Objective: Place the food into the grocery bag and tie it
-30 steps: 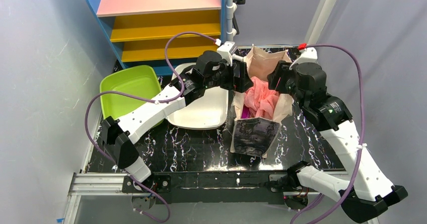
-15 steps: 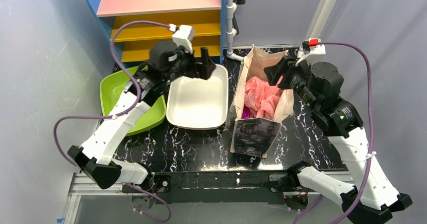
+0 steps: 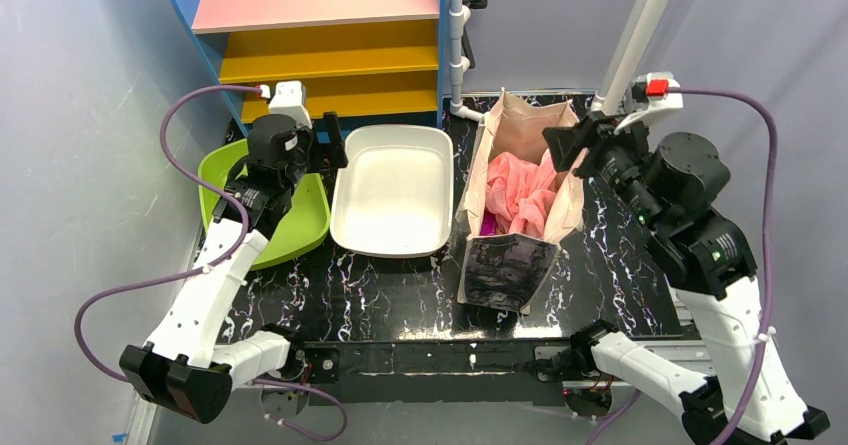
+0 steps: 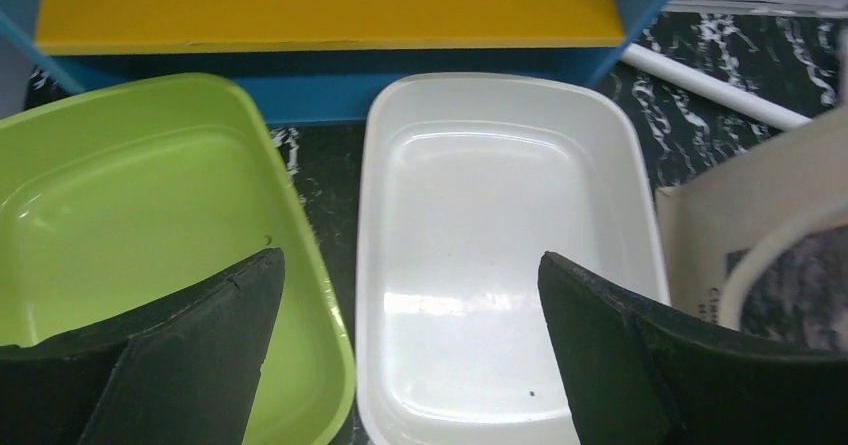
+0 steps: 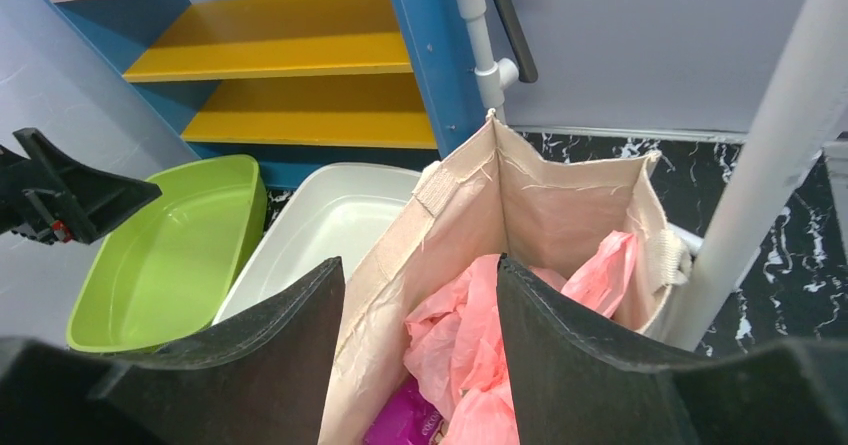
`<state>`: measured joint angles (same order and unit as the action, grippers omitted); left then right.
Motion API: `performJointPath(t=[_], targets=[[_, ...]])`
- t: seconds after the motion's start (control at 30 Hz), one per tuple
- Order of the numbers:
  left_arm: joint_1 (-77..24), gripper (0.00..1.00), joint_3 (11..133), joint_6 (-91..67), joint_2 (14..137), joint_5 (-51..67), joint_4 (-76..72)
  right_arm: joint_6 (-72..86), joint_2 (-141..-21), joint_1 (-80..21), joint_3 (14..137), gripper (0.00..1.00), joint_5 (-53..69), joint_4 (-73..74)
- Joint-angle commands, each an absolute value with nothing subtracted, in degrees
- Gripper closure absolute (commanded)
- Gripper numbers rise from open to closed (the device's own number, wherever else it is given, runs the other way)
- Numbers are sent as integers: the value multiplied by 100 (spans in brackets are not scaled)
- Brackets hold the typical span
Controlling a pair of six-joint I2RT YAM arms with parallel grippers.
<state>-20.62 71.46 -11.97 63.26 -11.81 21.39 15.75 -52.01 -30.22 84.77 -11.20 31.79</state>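
The left gripper [image 4: 408, 265] hangs over the far left corner of the tabletop, fingers spread wide and holding nothing. Below it a green tub [image 4: 120, 195] and a white tub [image 4: 500, 80] sit side by side, touching or nearly so; no fruit or vegetable shows in either, or in any view.

To their right a beige canvas tote [image 3: 505, 265] stands upright near the far edge, mouth open. The pink plastic grocery bag [image 5: 460, 335] lies crumpled inside it, over something purple [image 5: 400, 420] at the bottom. Whether the food lies inside the bag cannot be told.

The right gripper [image 5: 420, 265] hovers above the tote's mouth, fingers partly apart with nothing between them.

The bag looks like thin, light film: soft, slippery and easy to tear, and likely to bunch rather than hold shape. Its loop handles would be the best hold for tying, though they cannot be picked out among the folds. The tote is stiffer but may tip if the bag drags on it.
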Motion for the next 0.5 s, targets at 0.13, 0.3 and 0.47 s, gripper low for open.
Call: performJointPath(t=[0.13, 0.3, 0.47], targets=[[-1570, 2, 6850, -1097, 6095, -1451, 1751, 744, -4468, -3006, 7780, 35, -1247, 2584], [-1523, 2, 6783, -1046, 6104, -1440, 1716, 567, -4262, -3014, 7439, 35, -1250, 2288], [-1447, 2, 6804, -1121, 6215, -1261, 1726, 475, -4270, -3087, 7381, 35, -1395, 2290]])
